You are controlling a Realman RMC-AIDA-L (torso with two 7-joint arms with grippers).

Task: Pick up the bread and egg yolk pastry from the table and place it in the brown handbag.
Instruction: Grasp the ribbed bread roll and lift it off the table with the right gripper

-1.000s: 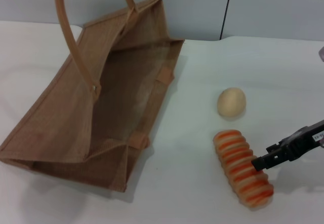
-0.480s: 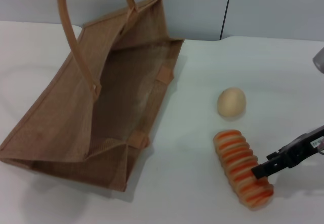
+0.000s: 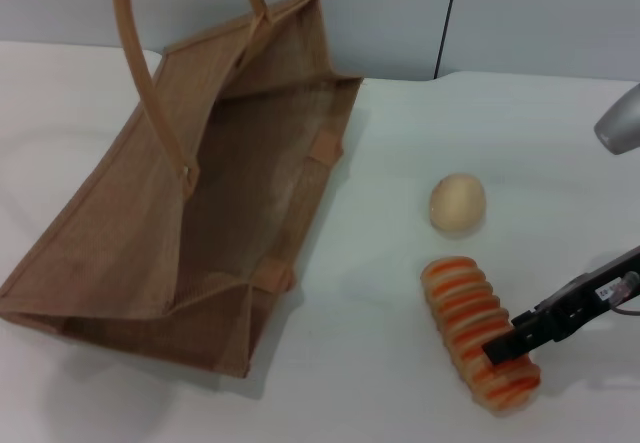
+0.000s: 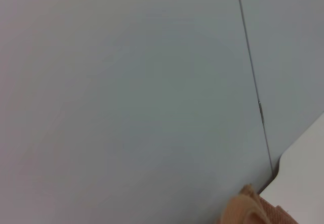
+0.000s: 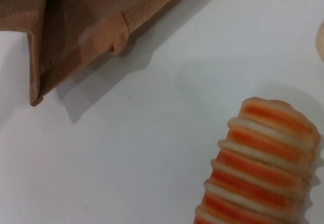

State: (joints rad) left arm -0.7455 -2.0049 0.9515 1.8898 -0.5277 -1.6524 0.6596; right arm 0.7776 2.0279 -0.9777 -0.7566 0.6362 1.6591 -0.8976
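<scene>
Touching the bread (image 3: 478,328), right gripper (image 3: 500,348) jaws' spread unclear, on the table (image 3: 380,363).

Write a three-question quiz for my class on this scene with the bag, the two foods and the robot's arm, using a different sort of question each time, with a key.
1. True or false: the egg yolk pastry lies inside the brown handbag.
2. Which food is the right gripper at? A) the bread B) the egg yolk pastry C) neither
3. Fill in: the handbag stands on the white table with its mouth ____.

Key
1. False; it lies on the table, apart from the bag.
2. A; the gripper's tip is at the loaf's near end, seen from the head view.
3. Open.
</scene>
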